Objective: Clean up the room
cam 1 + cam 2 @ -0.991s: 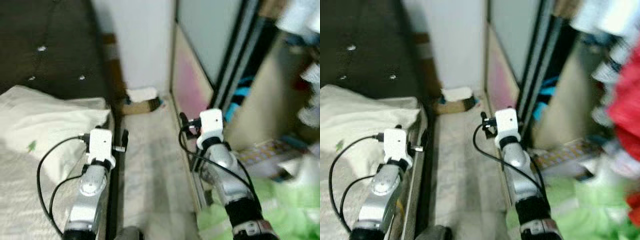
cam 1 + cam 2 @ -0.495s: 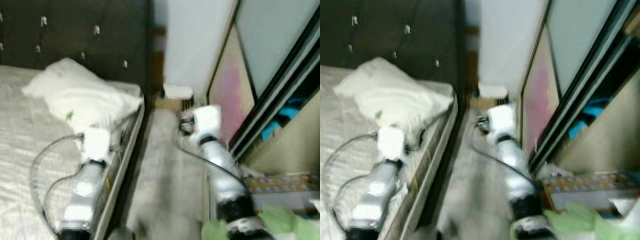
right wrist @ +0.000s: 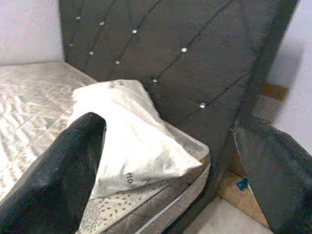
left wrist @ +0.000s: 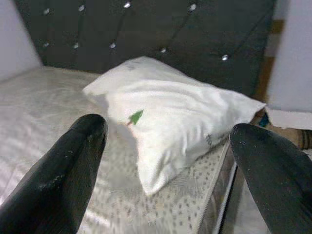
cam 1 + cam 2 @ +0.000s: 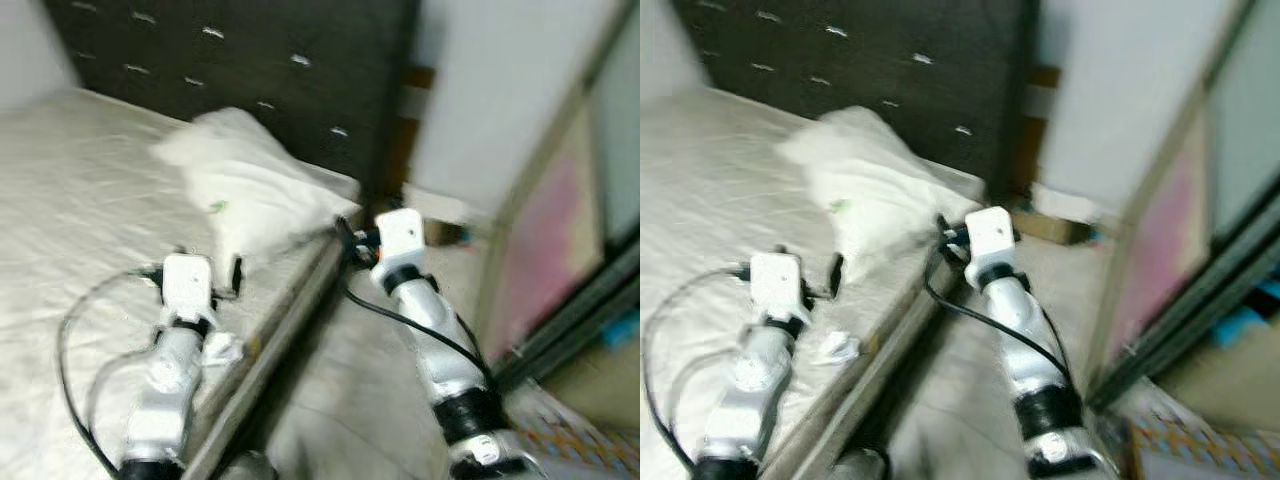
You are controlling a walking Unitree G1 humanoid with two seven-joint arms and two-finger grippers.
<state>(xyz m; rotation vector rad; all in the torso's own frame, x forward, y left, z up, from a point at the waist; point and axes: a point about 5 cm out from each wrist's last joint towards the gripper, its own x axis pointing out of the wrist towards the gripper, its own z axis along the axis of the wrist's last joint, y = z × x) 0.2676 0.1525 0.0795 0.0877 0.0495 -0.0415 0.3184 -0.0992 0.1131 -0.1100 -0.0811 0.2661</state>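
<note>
Closest to you, the left claw (image 5: pixel 236 272) hangs over the near edge of the bed (image 5: pixel 80 200), its two black fingers (image 4: pixel 68 165) spread wide with nothing between them. Just beside that arm, a small crumpled white scrap (image 5: pixel 836 347) lies on the mattress by the bed's side rail; it is too blurred to say what it is. The right claw (image 3: pixel 170 161) is held out over the strip of floor (image 5: pixel 370 390) between bed and wardrobe, also spread and empty.

What has changed is your view, not the things. A second ago you faced down the aisle toward the sliding wardrobe door (image 5: pixel 560 240) and the clutter beyond it; now the head has swung left and the bed takes most of the frame. Both arms keep the same forward carry through the turn.

Past the claws, the white pillow (image 4: pixel 170 112) rests askew near the bed's corner, close to the edge, with a small green mark on it. Behind it stands the dark tufted headboard (image 3: pixel 161 48), and a low cardboard box (image 5: pixel 1055 225) sits on the floor against the wall.

So the tidying looks to be shifting to the bed: the pillow is likely the next thing to handle, still beyond reach of both claws.
</note>
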